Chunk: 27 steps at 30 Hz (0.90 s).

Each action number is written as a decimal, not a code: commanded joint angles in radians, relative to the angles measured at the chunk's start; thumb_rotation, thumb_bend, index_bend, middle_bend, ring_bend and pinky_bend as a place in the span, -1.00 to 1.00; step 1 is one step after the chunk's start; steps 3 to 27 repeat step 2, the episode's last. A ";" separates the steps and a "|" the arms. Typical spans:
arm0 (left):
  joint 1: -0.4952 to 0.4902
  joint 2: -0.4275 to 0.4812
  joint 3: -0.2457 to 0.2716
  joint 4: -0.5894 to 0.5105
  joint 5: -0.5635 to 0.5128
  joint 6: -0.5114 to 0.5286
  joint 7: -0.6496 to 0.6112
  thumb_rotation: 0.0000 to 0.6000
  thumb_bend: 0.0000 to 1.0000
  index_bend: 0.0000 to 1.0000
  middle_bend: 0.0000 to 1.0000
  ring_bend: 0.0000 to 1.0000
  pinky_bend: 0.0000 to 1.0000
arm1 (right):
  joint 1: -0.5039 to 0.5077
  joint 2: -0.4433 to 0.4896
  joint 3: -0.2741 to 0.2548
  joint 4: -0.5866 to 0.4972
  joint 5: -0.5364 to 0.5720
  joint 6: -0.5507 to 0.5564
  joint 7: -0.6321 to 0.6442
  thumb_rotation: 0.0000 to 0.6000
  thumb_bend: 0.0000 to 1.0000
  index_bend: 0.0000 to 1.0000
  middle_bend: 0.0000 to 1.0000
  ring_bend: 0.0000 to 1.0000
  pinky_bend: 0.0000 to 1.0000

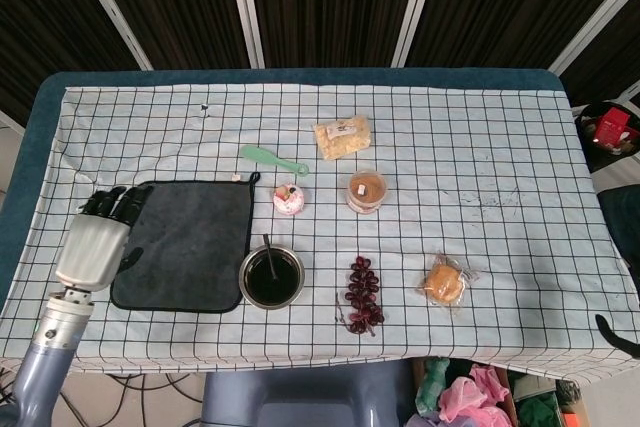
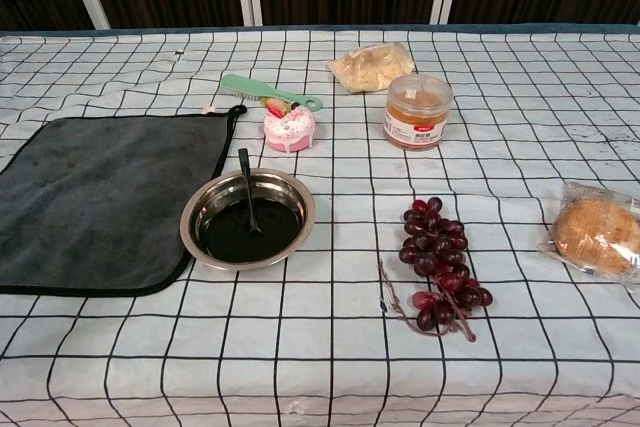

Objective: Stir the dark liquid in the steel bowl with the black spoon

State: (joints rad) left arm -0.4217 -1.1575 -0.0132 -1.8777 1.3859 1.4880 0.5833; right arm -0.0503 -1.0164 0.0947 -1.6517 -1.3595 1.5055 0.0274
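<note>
From the head view my left hand point(image 1: 100, 232) sits at the left edge of the grey mat point(image 1: 190, 242), well apart from the steel bowl point(image 1: 272, 277), fingers loosely apart and holding nothing; the black spoon point(image 1: 270, 255) leans in the bowl, its handle pointing toward the far side, its tip down in the dark liquid point(image 1: 272, 283); of my right hand I see only a black finger at the right edge. From the chest view neither hand shows; the spoon's handle rests on the bowl's far-left rim, with a pink cupcake point(image 2: 288, 124) just beyond and the grapes point(image 2: 440, 262) to the right; if I reach back in, I judge the risk is knocking the handle sideways and tipping the shallow bowl, slopping liquid onto the checked cloth point(image 2: 330, 347).
</note>
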 commanded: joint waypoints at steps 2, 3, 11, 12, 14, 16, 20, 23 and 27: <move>0.154 0.147 0.088 0.055 0.033 0.025 -0.371 1.00 -0.75 -0.80 -0.74 -0.85 -0.75 | 0.004 -0.010 -0.004 0.014 -0.032 0.016 -0.005 1.00 -0.55 -0.87 -0.98 -0.92 -0.58; 0.154 0.147 0.088 0.055 0.033 0.025 -0.371 1.00 -0.75 -0.80 -0.74 -0.85 -0.75 | 0.004 -0.010 -0.004 0.014 -0.032 0.016 -0.005 1.00 -0.55 -0.87 -0.98 -0.92 -0.58; 0.154 0.147 0.088 0.055 0.033 0.025 -0.371 1.00 -0.75 -0.80 -0.74 -0.85 -0.75 | 0.004 -0.010 -0.004 0.014 -0.032 0.016 -0.005 1.00 -0.55 -0.87 -0.98 -0.92 -0.58; 0.154 0.147 0.088 0.055 0.033 0.025 -0.371 1.00 -0.75 -0.80 -0.74 -0.85 -0.75 | 0.004 -0.010 -0.004 0.014 -0.032 0.016 -0.005 1.00 -0.55 -0.87 -0.98 -0.92 -0.58; 0.154 0.147 0.088 0.055 0.033 0.025 -0.371 1.00 -0.75 -0.80 -0.74 -0.85 -0.75 | 0.004 -0.010 -0.004 0.014 -0.032 0.016 -0.005 1.00 -0.55 -0.87 -0.98 -0.92 -0.58; 0.154 0.147 0.088 0.055 0.033 0.025 -0.371 1.00 -0.75 -0.80 -0.74 -0.85 -0.75 | 0.004 -0.010 -0.004 0.014 -0.032 0.016 -0.005 1.00 -0.55 -0.87 -0.98 -0.92 -0.58; 0.154 0.147 0.088 0.055 0.033 0.025 -0.371 1.00 -0.75 -0.80 -0.74 -0.85 -0.75 | 0.004 -0.010 -0.004 0.014 -0.032 0.016 -0.005 1.00 -0.55 -0.87 -0.98 -0.92 -0.58; 0.154 0.147 0.088 0.055 0.033 0.025 -0.371 1.00 -0.75 -0.80 -0.74 -0.85 -0.75 | 0.004 -0.010 -0.004 0.014 -0.032 0.016 -0.005 1.00 -0.55 -0.87 -0.98 -0.92 -0.58; 0.154 0.147 0.088 0.055 0.033 0.025 -0.371 1.00 -0.75 -0.80 -0.74 -0.85 -0.75 | 0.004 -0.010 -0.004 0.014 -0.032 0.016 -0.005 1.00 -0.55 -0.87 -0.98 -0.92 -0.58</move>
